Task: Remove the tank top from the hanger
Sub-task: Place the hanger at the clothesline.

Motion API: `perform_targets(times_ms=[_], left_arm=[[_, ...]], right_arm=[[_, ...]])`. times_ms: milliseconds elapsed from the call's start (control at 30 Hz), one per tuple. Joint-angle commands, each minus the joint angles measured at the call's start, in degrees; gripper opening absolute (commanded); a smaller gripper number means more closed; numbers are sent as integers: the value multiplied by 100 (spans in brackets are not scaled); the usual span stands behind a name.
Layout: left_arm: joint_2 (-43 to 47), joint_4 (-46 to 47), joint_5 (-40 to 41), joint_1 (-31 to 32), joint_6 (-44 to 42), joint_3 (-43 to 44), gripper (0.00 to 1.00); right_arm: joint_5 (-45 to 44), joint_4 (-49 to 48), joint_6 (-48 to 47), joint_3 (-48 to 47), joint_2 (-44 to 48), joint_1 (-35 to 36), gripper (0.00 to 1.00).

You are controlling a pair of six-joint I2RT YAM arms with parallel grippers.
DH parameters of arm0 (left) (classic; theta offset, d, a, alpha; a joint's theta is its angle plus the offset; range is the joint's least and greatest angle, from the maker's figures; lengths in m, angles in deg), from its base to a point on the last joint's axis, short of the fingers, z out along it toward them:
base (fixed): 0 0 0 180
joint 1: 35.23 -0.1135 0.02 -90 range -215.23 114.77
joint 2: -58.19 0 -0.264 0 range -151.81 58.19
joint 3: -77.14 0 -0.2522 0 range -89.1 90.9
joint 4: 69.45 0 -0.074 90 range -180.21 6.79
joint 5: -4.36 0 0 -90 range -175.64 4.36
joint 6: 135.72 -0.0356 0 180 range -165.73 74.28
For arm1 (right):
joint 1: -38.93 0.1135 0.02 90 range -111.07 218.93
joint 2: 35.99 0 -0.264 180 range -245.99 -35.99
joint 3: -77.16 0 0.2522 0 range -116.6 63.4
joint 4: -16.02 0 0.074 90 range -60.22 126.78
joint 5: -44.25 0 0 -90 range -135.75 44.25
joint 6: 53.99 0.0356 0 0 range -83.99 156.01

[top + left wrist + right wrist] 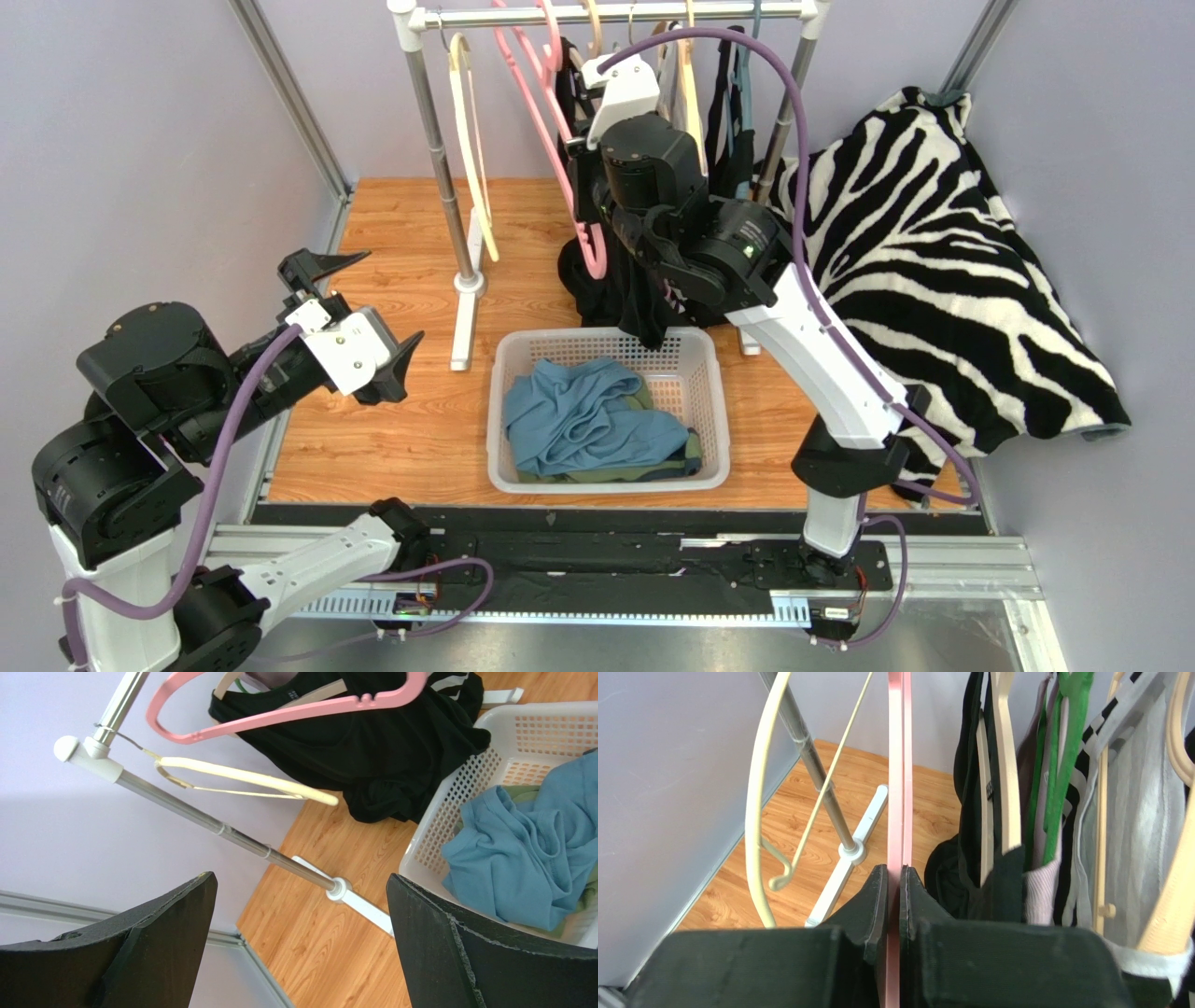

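The black tank top (617, 287) droops from a beige hanger (568, 168) on the rack, and its lower part bunches on the floor by the basket. From the left wrist, the black tank top (365, 756) hangs behind the pink hanger (281, 714). My right gripper (572, 84) is up near the rail. In its own view the right gripper (894, 871) is shut on the pink hanger (900, 777), with the black tank top (948, 875) just to its right. My left gripper (368, 311) hovers open and empty at the left; its fingers (435, 938) frame bare floor.
A white basket (606, 343) holding a blue garment (589, 420) sits in front of the rack. An empty cream hanger (470, 126) hangs left of the pink one, and several more clothed hangers (1074, 756) hang to its right. The rack's pole foot (467, 280) stands left of the basket. A zebra blanket (926, 238) covers the right side.
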Motion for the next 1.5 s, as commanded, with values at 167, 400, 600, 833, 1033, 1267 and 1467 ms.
perform_targets(times_ms=[167, 400, 600, 833, 1033, 1267, 1467], left_arm=[[87, 65, -170, -62, 167, -50, 99], [183, 3, -152, -62, 158, -155, 99], [201, -23, -134, -62, 158, -331, 99], [113, -67, -257, -88, 220, -252, 99], [25, -93, -284, -132, 229, -190, 99], [-27, -120, -354, -203, 272, -182, 99], [-141, -102, -503, -282, 334, -94, 99]], right_arm=[[-416, -907, -419, -361, -612, -92, 0], [-223, -1293, -393, -343, -780, -338, 0], [50, -1592, -367, -396, -972, -514, 0], [278, -1707, -332, -466, -1245, -698, 0], [489, -1760, -279, -510, -1439, -777, 0], [717, -1821, -332, -519, -1518, -769, 0], [657, -1996, -709, -510, -1588, -488, 0]])
